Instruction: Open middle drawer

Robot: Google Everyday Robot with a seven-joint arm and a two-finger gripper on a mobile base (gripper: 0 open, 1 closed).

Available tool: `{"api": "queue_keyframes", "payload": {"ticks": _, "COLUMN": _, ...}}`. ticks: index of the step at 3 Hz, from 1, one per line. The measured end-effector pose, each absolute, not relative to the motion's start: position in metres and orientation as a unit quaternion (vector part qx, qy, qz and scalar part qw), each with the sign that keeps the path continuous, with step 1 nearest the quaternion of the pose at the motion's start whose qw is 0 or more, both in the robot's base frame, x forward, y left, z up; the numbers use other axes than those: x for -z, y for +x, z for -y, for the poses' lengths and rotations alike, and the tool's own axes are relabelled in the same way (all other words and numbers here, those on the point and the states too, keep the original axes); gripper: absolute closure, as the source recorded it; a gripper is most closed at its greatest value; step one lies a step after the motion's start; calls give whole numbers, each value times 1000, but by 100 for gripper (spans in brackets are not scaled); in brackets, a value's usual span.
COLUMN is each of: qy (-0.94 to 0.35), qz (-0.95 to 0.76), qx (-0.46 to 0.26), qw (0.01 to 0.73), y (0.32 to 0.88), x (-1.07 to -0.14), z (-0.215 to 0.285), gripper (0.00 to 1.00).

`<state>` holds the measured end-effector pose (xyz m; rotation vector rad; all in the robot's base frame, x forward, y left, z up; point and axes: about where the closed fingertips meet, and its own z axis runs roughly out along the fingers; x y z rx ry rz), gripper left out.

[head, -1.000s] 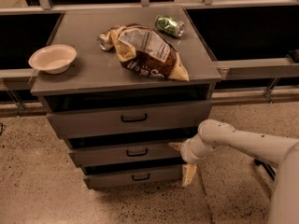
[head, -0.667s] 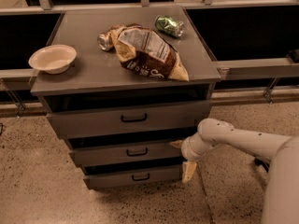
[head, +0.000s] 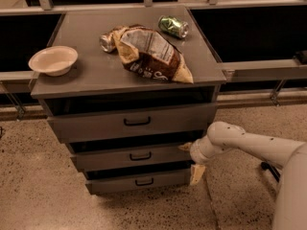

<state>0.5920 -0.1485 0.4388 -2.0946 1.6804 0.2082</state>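
The middle drawer [head: 108, 159] is a grey metal front with a small black bar handle [head: 140, 155]. It sits between a taller top drawer [head: 91, 124] and a narrower bottom drawer [head: 115, 183]. My gripper [head: 191, 160] is at the right end of the middle drawer's front, well to the right of the handle. Its cream fingers are spread open. One fingertip [head: 184, 147] is at the drawer's upper right corner and the other [head: 196, 174] hangs down by the bottom drawer. It holds nothing. My white arm [head: 254, 145] comes in from the right.
On the cabinet top [head: 86, 73] lie a beige bowl [head: 53, 60], a brown chip bag [head: 151, 54], a silver can [head: 106, 42] and a green can [head: 173, 26]. Speckled floor [head: 38, 186] lies in front. Dark shelving stands on both sides.
My gripper has edged slightly right, still at the right end of the middle drawer. The drawers look unchanged.
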Motion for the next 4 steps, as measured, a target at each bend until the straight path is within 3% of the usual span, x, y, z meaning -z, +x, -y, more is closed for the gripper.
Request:
{"api": "queue_keyframes", "payload": {"ticks": 2, "qy": -753, "qz": -601, "qx": -55, "qw": 261, "y": 581, "x": -473, "z": 164, "gripper": 0}}
{"api": "queue_keyframes", "payload": {"ticks": 4, "qy": -761, "qz": -598, "qx": -58, "qw": 243, "y": 604, "x": -448, "z": 148, "gripper": 2}}
